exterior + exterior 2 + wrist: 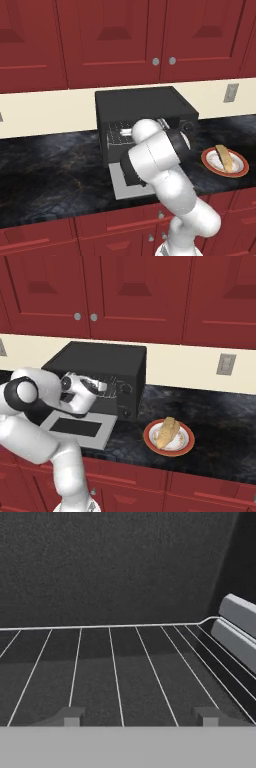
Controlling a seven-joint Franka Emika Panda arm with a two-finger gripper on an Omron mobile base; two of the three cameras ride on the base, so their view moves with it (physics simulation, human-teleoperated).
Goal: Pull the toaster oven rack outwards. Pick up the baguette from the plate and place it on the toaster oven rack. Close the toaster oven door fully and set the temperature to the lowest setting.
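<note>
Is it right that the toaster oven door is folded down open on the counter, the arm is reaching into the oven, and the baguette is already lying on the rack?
Not quite. The toaster oven door is folded down and the arm reaches into the toaster oven, but the baguette lies on the plate, as the right base view shows. The hand view shows bare wires on the rack.

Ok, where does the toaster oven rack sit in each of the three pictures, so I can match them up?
Left base view: the toaster oven rack shows as silver wires in the oven's open mouth, centre, left of the arm's wrist.
Right base view: a few wires of it at the cavity's right, beyond the wrist.
Hand view: its wires fan across the lower half.
Shared landmark: the toaster oven.
</note>
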